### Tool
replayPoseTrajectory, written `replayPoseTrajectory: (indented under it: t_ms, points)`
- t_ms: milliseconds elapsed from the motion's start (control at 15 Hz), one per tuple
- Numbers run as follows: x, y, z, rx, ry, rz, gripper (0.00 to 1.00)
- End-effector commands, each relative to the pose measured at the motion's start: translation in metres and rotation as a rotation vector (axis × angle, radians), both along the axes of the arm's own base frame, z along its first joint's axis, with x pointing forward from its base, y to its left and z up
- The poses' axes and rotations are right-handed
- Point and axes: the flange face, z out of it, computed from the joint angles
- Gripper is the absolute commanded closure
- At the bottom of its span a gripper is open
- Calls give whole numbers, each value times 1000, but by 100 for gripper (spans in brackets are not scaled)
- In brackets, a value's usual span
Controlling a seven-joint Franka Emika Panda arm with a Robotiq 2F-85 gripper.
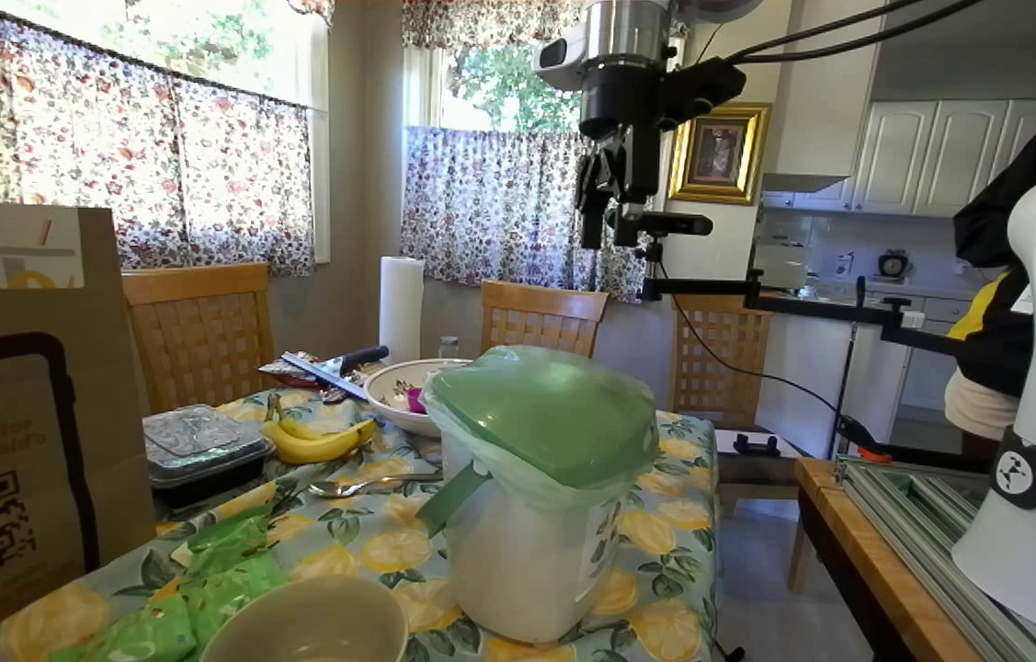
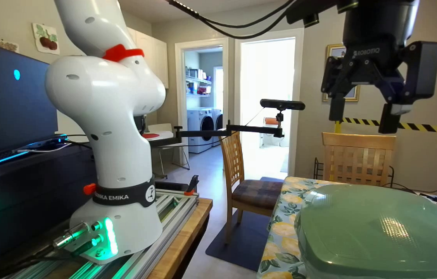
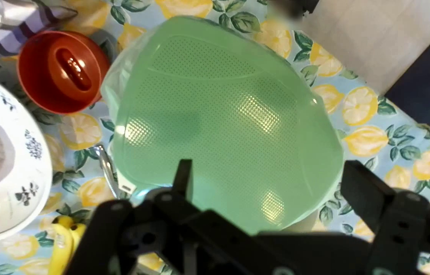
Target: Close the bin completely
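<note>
Spread and grasping nothing, the hand [image 2: 362, 115] is held above the lowered lid [image 1: 547, 414] of the bin [image 1: 527, 570], lower centre in an exterior view; final closure is judged the current step, with a downward press called for next.

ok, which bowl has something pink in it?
The large white patterned bowl near the bananas; it alone shows pink inside. The plain beige bowl by the bin and the red dish don't.

1 bin [image 1: 538, 501], 1 hand [image 2: 363, 117], 2 bananas [image 1: 320, 447], 1 bag [image 1: 30, 405].
</note>
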Motion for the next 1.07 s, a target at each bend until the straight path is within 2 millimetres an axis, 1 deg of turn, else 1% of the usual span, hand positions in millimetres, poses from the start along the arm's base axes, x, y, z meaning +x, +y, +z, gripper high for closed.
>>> replayPoseTrajectory:
  t_ms: [0,267,333,533,733,1000]
  points:
    - [-11,3,14,-12,-36,-196,0]
    - [-17,6,24,-38,-54,-403,0]
    - [-18,7,25,-45,-48,-423,0]
    - [-26,13,26,-51,-17,-426,0]
    - [-32,20,27,-45,13,-376,0]
    - [-36,24,30,-47,24,-360,0]
